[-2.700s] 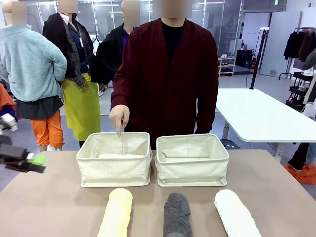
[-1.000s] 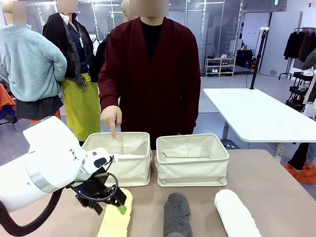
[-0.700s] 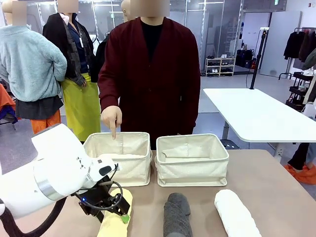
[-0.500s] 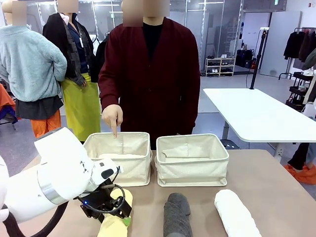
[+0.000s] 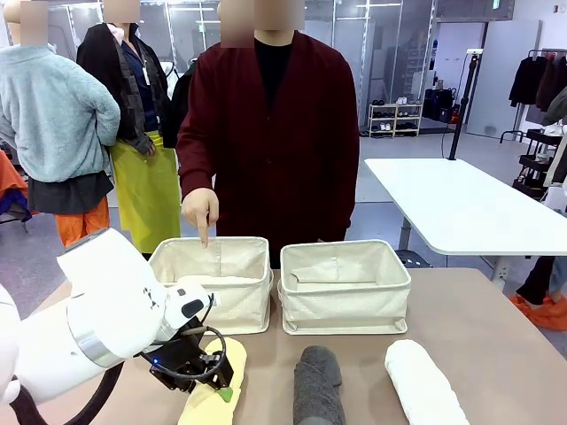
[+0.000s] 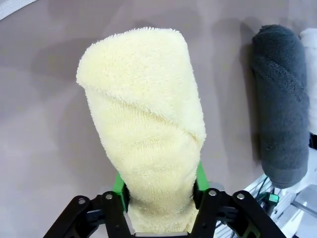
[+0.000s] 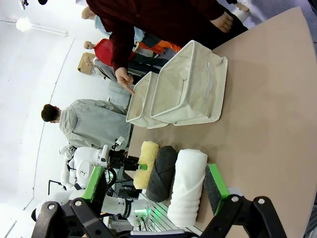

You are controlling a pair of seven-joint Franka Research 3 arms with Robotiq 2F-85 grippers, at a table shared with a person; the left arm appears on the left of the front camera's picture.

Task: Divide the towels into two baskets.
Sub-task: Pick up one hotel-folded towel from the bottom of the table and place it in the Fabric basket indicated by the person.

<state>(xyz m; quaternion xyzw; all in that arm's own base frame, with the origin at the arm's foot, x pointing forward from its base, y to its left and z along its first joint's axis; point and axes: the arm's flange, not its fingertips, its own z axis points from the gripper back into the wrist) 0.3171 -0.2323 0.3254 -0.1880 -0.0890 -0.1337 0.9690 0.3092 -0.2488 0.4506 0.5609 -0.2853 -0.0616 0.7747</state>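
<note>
The bench (image 5: pixel 496 328) carries the left basket (image 5: pixel 244 301), with the right basket (image 5: pixel 345 305) just beside it. A person (image 5: pixel 275 142) behind the left basket points a hand (image 5: pixel 200 208) at its far rim. A cream-white towel (image 5: pixel 217 282) lies inside it. In front of it lie the pale yellow towel (image 6: pixel 148 139), dark grey towel (image 5: pixel 317 385) and white towel (image 5: pixel 423 381). The left end effector (image 6: pixel 158 178) clamps the pale yellow towel, and the right end effector (image 7: pixel 156 183) gapes wide, empty.
</note>
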